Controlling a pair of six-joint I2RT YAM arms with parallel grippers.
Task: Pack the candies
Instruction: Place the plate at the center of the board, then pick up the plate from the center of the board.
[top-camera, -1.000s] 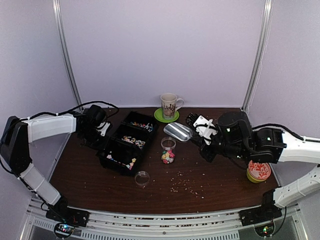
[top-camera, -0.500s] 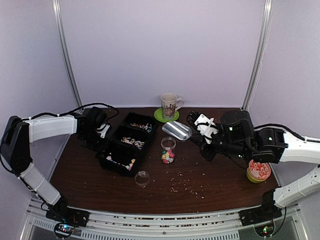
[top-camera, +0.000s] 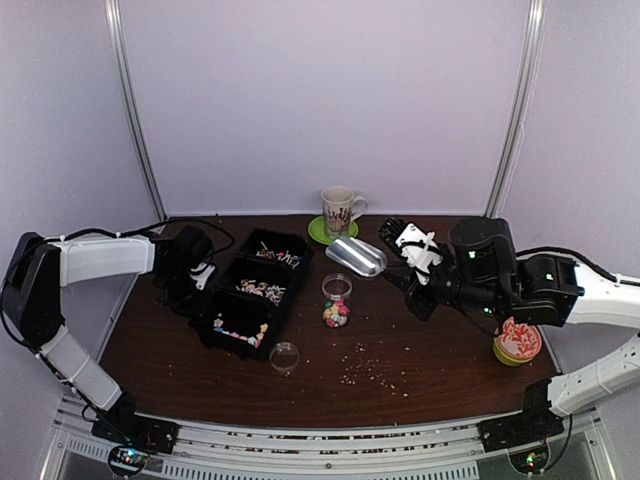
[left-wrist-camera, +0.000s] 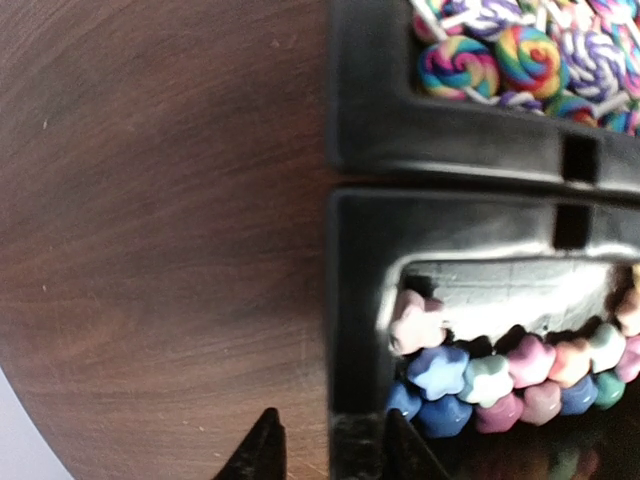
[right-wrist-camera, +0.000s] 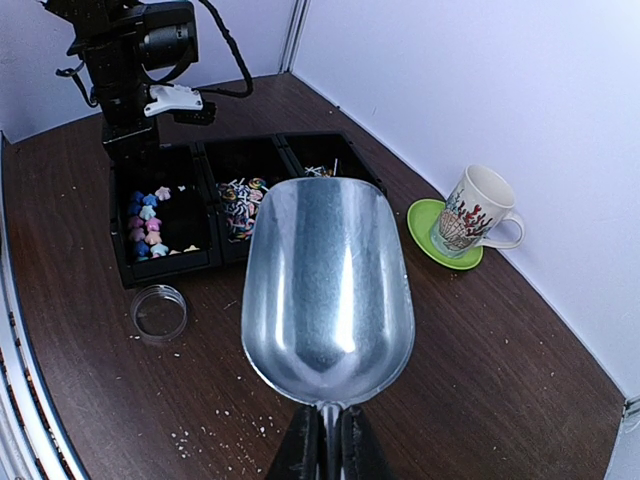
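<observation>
The candies lie in a black three-part tray (top-camera: 228, 338): pastel star pieces (left-wrist-camera: 500, 380) in the near part, swirled lollipops (left-wrist-camera: 480, 60) in the middle one. More candies fill the bottom of a small clear jar (top-camera: 336, 303). My left gripper (left-wrist-camera: 335, 447) is open, its fingers astride the tray's left wall, at the tray's left edge (top-camera: 203, 288) in the top view. My right gripper (right-wrist-camera: 328, 445) is shut on the handle of an empty metal scoop (right-wrist-camera: 328, 290), held above the table behind the jar (top-camera: 356, 258).
A clear round lid (top-camera: 284, 355) lies in front of the tray. Pale crumbs (top-camera: 372, 372) are scattered near the front. A mug (top-camera: 339, 210) on a green saucer stands at the back. An orange-patterned tin (top-camera: 517, 343) sits at the right.
My left gripper has come nearer along the tray's left side and its jaws have parted. The tray has shifted slightly. My right arm has stayed nearly still with the scoop.
</observation>
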